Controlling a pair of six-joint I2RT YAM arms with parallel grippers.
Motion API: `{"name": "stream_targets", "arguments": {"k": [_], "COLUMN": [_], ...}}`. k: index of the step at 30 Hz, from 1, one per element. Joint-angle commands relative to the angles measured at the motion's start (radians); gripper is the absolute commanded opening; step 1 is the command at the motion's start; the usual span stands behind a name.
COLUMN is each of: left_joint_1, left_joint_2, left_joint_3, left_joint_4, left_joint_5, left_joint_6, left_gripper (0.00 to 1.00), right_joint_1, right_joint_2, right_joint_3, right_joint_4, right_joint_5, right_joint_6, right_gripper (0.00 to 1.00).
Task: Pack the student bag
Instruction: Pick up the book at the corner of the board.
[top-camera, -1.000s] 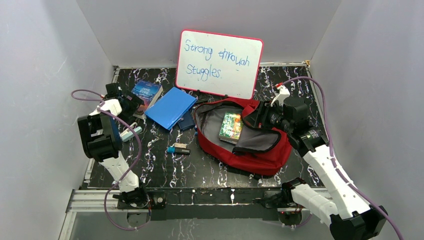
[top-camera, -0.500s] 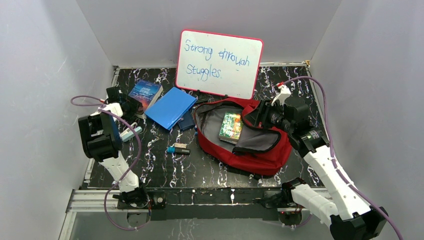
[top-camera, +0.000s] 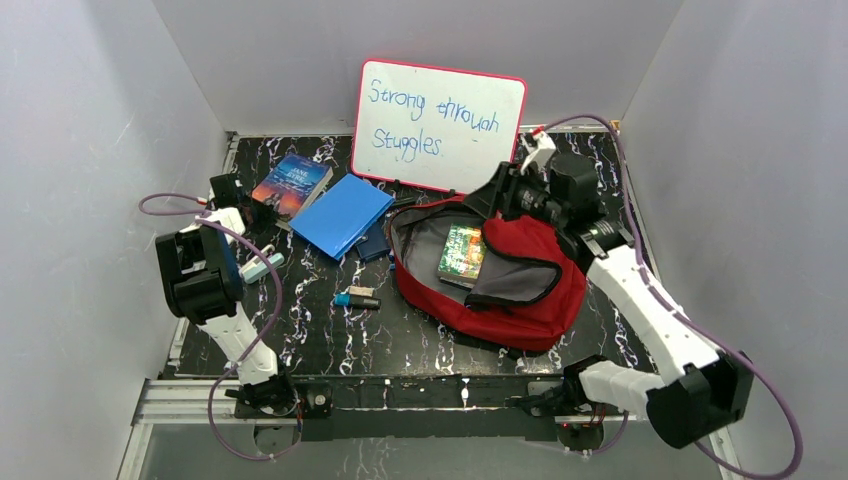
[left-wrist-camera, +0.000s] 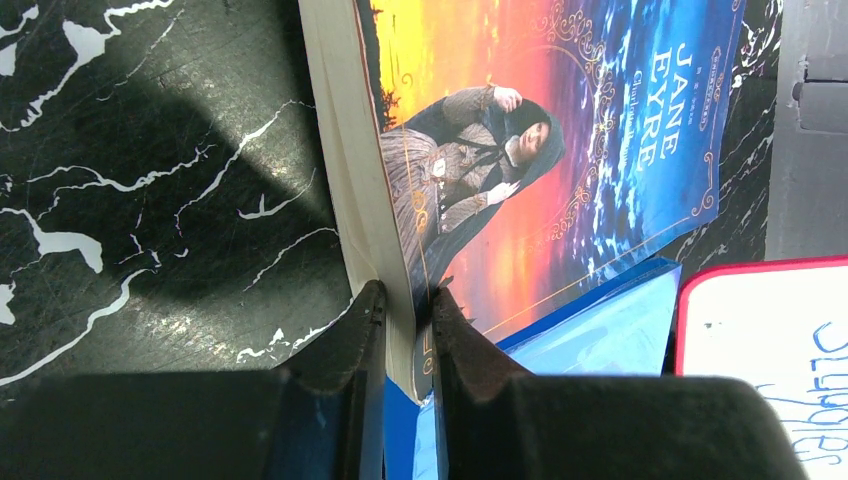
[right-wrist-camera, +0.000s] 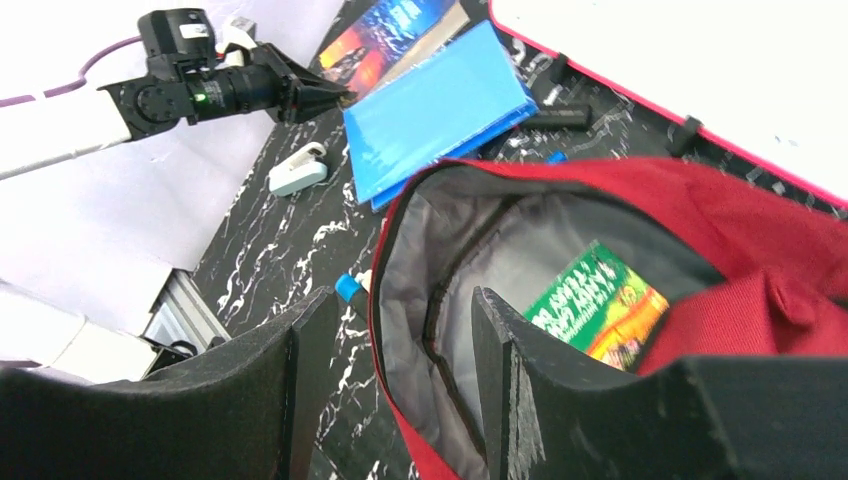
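My soft red bag (top-camera: 540, 300) lies unzipped on the right of the shiny black table (top-camera: 310, 320), its grey inside holding a flat green book (top-camera: 461, 253). My right gripper (right-wrist-camera: 400, 296) has moved back from the bag's rim toward the white board (top-camera: 440, 125), jaws wide apart and holding nothing. My left gripper (left-wrist-camera: 407, 296) pinches the thin storybook (left-wrist-camera: 560, 170) tight.

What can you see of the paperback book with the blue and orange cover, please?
The paperback book is a closed Jane Eyre: glossy cover with a cloaked woman against an orange sunset and blue clouds, cream page edges. The left gripper pinches one end across its thickness. One edge overlaps the flat blue folder, and a shadow on the black marbled table suggests it is tilted.
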Motion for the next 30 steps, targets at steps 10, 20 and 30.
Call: {"name": "stream_targets", "arguments": {"k": [10, 20, 30], "left_joint_1": [0.013, 0.027, 0.032], "left_joint_2": [-0.131, -0.195, -0.234], "left_joint_3": [0.054, 0.144, 0.193], "left_joint_4": [-0.049, -0.113, -0.138], "left_joint_5": [0.032, -0.007, 0.112], "left_joint_6": [0.015, 0.047, 0.083], "left_gripper": [0.0, 0.0, 0.0], "right_joint_1": [0.274, 0.324, 0.327], "right_joint_2": [0.392, 0.49, 0.515], "right_joint_3": [0.261, 0.273, 0.251], "right_joint_4": [0.222, 0.244, 0.296], "right_joint_5": [0.012, 0.063, 0.084], "right_joint_6": [-0.13, -0.152, -0.173], "right_gripper": [0.61, 0.62, 0.63]}}
